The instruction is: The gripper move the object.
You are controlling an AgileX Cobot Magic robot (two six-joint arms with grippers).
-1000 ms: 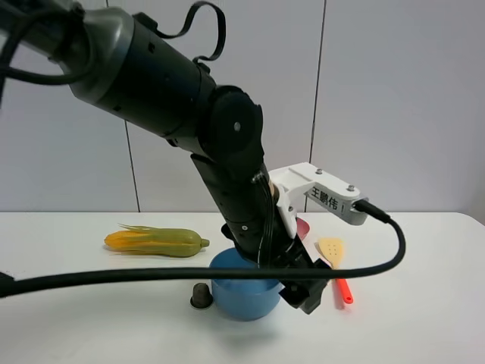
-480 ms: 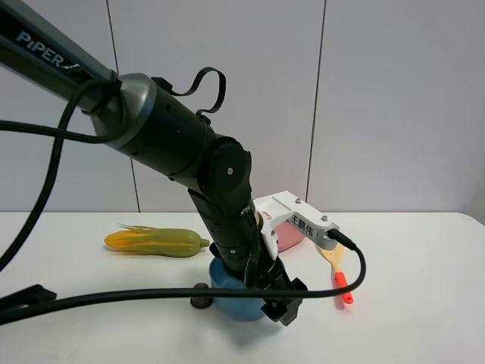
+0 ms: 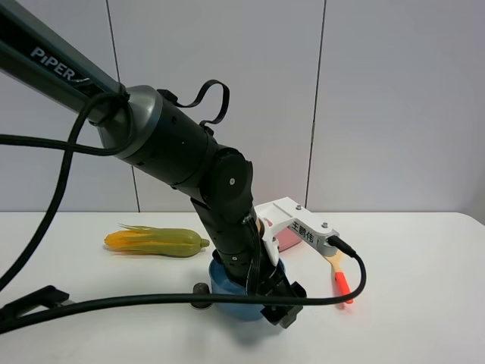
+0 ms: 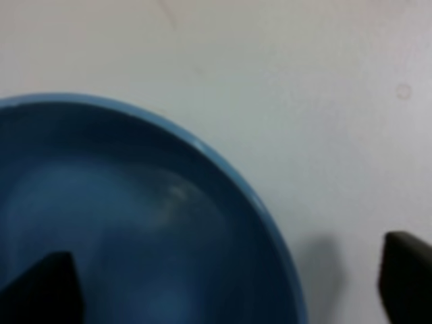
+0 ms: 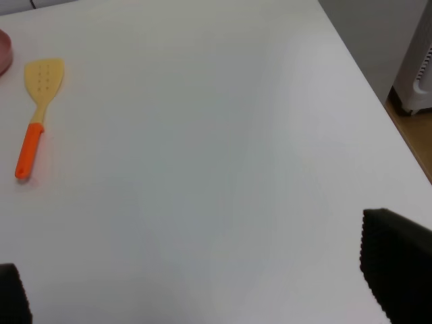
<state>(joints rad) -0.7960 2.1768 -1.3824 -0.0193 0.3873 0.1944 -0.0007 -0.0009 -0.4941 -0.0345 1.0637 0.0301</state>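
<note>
Step, judging by pose: grasp approach.
- Left gripper (image 4: pixel 226 290) straddling rim of light-blue bowl (image 4: pixel 135 223), jaws spread wide, gripping nothing: one fingertip (image 4: pixel 40 287) inside, other outside over table (image 4: pixel 283 81).
- Bowl (image 3: pixel 226 287) sitting lower centre of exterior view, beside dark capsule (image 3: pixel 200 290).
- Next move likely calling for closing on wall, then lifting.
- Arm (image 3: pixel 174 152) bending steeply down from upper left, wrist folding over bowl.
- Right gripper (image 5: pixel 202 283) hanging wide over table.
</note>
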